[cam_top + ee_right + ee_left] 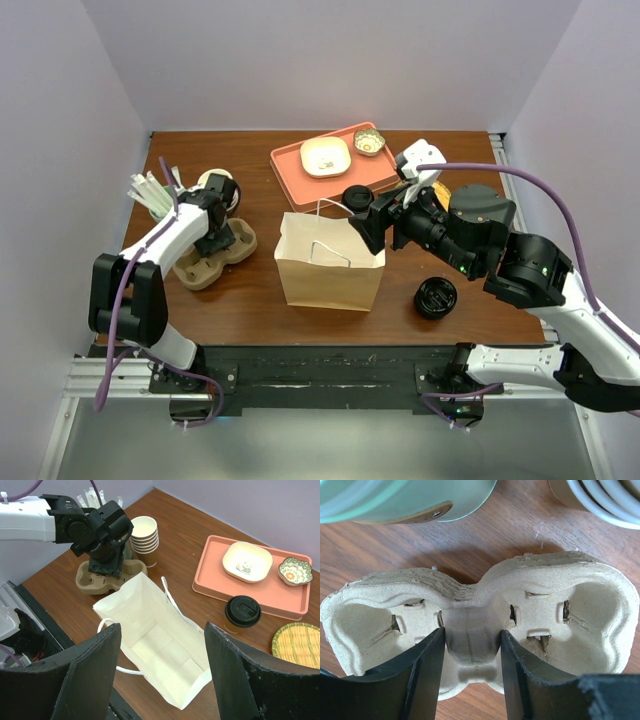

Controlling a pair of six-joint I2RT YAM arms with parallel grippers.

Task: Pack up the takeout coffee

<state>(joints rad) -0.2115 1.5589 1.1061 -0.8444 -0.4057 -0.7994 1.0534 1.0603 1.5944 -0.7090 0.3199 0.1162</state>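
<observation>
**Lidded coffee stands by the tray, outside the open bag**

The one takeout coffee [242, 612], black-lidded, stands upright on the surface [190, 545], just beside the single salmon tray [212, 575] and behind the one brown paper bag [330, 265]. The tray carries two dishes: a white square one [247, 561], its print too small to read, and a patterned bowl [295, 571].

The right end effector [162, 627] hangs over the bag's open mouth, fingers wide apart. The left end effector [471, 635] straddles the middle ridge of one pulp cup carrier [580, 605]. Its fingers [427, 675] sit close against the ridge and pinch it.

Two wells of the carrier show in the left wrist view. The right wrist view alone shows the stack of lidless cups [145, 540] in full and a woven round mat [297, 645]. Only the top view shows a lone black round piece [436, 297].
</observation>
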